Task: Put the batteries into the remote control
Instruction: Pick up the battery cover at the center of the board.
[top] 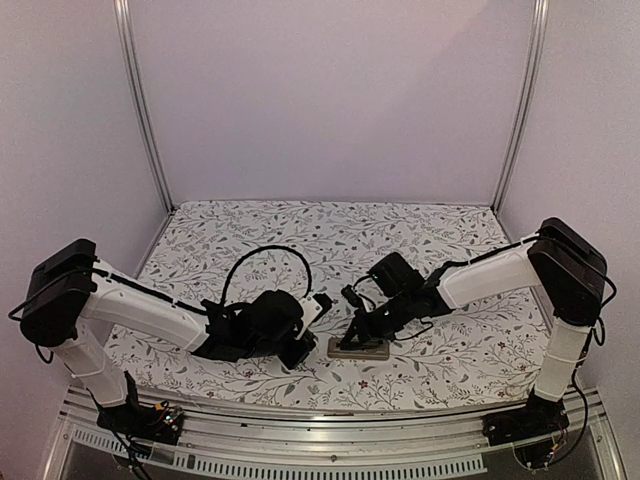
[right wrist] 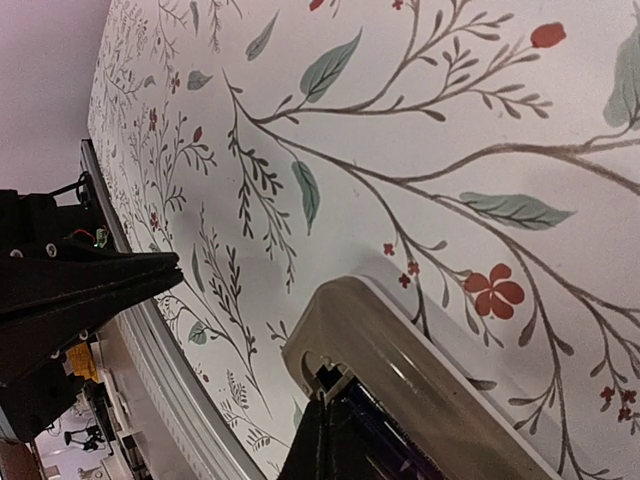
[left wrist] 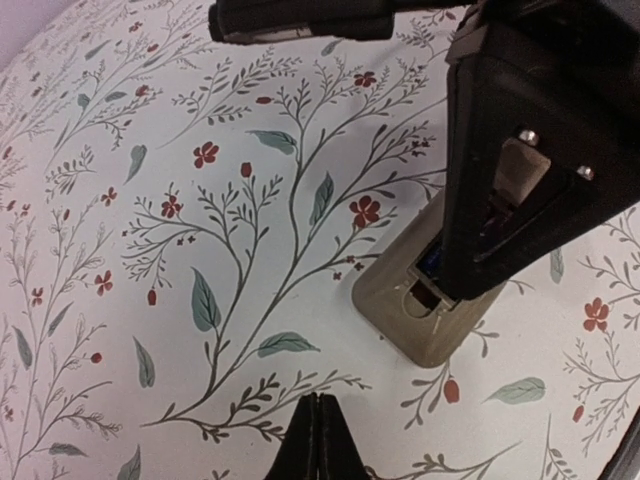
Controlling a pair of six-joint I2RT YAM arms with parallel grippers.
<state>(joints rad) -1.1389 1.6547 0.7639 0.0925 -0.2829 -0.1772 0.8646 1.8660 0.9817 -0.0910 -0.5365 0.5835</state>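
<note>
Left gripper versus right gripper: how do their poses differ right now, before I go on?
The black two-finger left gripper points at bare floral tablecloth, short of the grey-tan rectangular remote control. The black right gripper has its tips in that remote's open recess. The left gripper touches nothing visible, while the right gripper appears to contact the remote. Both have their jaws shut.

Pale lilac walls (top: 330, 90) and two aluminium corner posts (top: 141, 110) enclose a white tablecloth (top: 300, 225) printed with leaves and red flowers
</note>
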